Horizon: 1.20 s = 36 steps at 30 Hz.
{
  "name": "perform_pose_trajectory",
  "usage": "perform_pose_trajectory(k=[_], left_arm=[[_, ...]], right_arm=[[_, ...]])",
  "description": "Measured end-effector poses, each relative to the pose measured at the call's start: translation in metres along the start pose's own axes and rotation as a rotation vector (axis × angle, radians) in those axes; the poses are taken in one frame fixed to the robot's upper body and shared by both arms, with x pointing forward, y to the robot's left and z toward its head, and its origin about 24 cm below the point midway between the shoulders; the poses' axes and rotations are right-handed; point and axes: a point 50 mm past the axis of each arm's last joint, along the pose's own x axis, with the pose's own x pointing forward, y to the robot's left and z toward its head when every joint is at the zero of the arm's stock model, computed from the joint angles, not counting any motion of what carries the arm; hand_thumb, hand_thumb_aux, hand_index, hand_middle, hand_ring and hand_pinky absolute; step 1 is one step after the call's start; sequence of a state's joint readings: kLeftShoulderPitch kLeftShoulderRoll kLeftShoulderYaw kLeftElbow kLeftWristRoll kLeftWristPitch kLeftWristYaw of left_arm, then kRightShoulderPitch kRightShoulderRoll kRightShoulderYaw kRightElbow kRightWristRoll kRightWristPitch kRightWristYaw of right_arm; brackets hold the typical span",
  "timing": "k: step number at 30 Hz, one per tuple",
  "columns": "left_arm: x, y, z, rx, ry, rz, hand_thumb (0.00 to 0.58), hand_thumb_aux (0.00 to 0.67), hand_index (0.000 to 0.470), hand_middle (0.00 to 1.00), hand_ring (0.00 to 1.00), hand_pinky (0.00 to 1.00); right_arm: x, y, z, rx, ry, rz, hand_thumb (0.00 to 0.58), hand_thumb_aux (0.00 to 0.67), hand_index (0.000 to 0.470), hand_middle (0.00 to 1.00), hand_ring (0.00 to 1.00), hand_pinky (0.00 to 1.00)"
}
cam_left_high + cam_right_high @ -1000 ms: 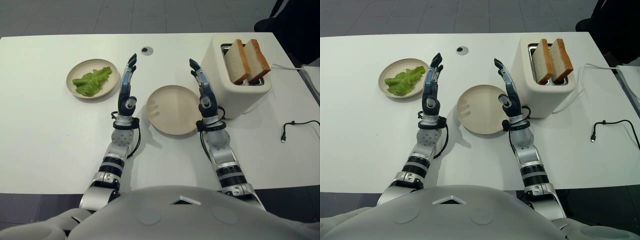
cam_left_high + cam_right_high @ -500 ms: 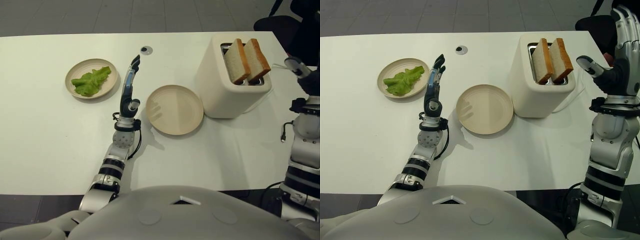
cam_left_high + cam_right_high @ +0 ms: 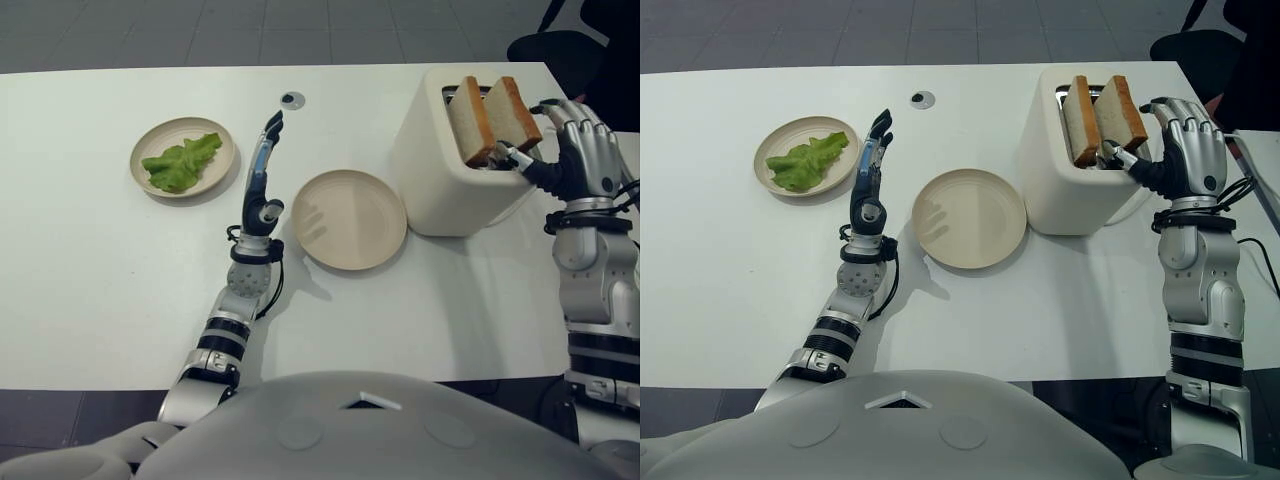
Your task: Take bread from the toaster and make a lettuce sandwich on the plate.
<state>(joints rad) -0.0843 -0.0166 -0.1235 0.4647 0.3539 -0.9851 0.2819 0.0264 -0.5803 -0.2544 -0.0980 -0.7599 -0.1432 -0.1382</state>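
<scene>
A cream toaster (image 3: 445,185) stands at the back right of the white table with two bread slices (image 3: 492,117) sticking up from its slots. My right hand (image 3: 575,160) is raised beside the toaster's right end, fingers partly closed, with the thumb close to the right slice and nothing held. An empty beige plate (image 3: 348,218) lies in the middle of the table. A lettuce leaf (image 3: 182,161) rests on a smaller plate (image 3: 183,156) at the back left. My left hand (image 3: 262,180) stands upright and open between the two plates.
A small round grommet (image 3: 293,99) sits in the table top behind the plates. A white cable (image 3: 1140,208) runs out from behind the toaster at the right. A dark chair (image 3: 555,50) stands beyond the table's far right corner.
My right hand has swung from in front of the toaster out to the right, then in toward the right bread slice. The left hand has barely moved.
</scene>
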Motion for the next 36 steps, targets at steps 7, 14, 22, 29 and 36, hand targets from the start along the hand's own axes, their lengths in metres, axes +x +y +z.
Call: perform_pose_trajectory(k=[7, 14, 22, 29, 36], left_arm=[[0.0, 0.0, 0.0, 0.002, -0.001, -0.005, 0.0, 0.0, 0.0, 0.0, 0.0, 0.0], [0.0, 0.002, 0.0, 0.005, -0.004, 0.003, 0.0, 0.0, 0.0, 0.0, 0.0, 0.0], [0.001, 0.007, -0.002, 0.017, 0.007, 0.055, 0.0, 0.0, 0.0, 0.0, 0.0, 0.0], [-0.009, 0.063, -0.005, 0.407, 0.0, 0.095, 0.0, 0.0, 0.0, 0.0, 0.0, 0.0], [-0.006, 0.113, -0.018, 0.776, 0.082, 0.019, 0.0, 0.0, 0.0, 0.0, 0.0, 0.0]], right_arm=[[-0.002, -0.03, 0.029, 0.087, -0.141, -0.299, 0.58, 0.67, 0.47, 1.0, 1.0, 1.0], [-0.022, -0.058, 0.075, 0.562, -0.39, -0.639, 0.58, 0.67, 0.47, 1.0, 1.0, 1.0], [-0.031, 0.042, 0.126, 1.142, -0.392, 0.195, 0.58, 0.67, 0.47, 1.0, 1.0, 1.0], [-0.045, 0.09, 0.127, 0.872, -0.407, 0.377, 0.58, 0.67, 0.47, 1.0, 1.0, 1.0], [-0.056, 0.093, 0.145, 0.855, -0.54, 0.493, 0.58, 0.67, 0.47, 1.0, 1.0, 1.0]])
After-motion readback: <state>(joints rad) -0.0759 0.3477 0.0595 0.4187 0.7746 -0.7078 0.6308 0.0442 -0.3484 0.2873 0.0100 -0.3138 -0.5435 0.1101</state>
